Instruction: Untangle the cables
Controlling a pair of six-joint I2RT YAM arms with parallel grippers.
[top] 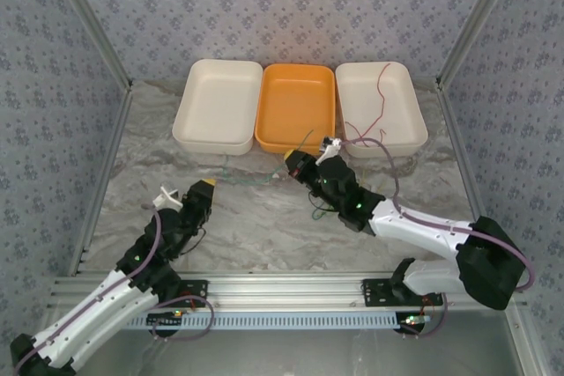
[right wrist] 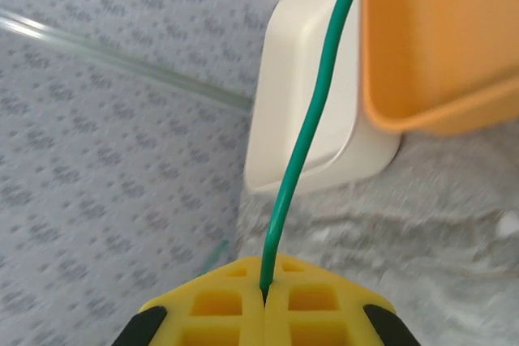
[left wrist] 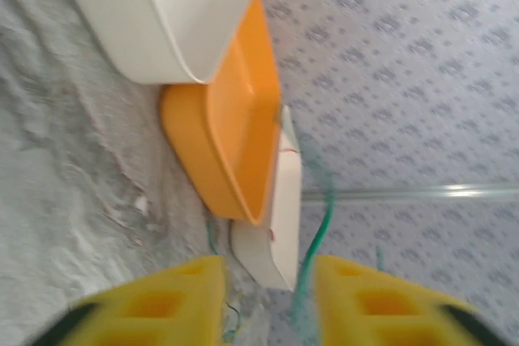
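From above, three trays sit in a row at the back of the marbled desk (top: 264, 226): a white tray (top: 218, 103) on the left, an orange tray (top: 297, 106) in the middle and another white tray (top: 401, 121) on the right. A red cable (top: 381, 94) lies in wavy loops inside the right white tray, and one end trails over the tray's front rim. Thin green cables (top: 256, 178) lie on the desk just in front of the trays, between the two arms. The left tool (top: 208, 187) is near their left end. The right tool (top: 291, 158) is close to the front edge of the orange tray, and a fine strand rises from it toward that tray.

The left wrist view is blurred. The left tool's yellow fingers (left wrist: 162, 305) are spread apart, and a green cable (left wrist: 312, 257) runs through the gap close to the right-hand finger. I cannot tell whether it touches that finger. Beyond them are the trays, seen side-on, with a faint red mark on the far white one.

In the right wrist view, the right tool (right wrist: 264, 293) has its fingers pressed together, pinching a green cable that comes out of the seam. It rises in a gentle curve across a white tray, beside the corner of the orange tray.
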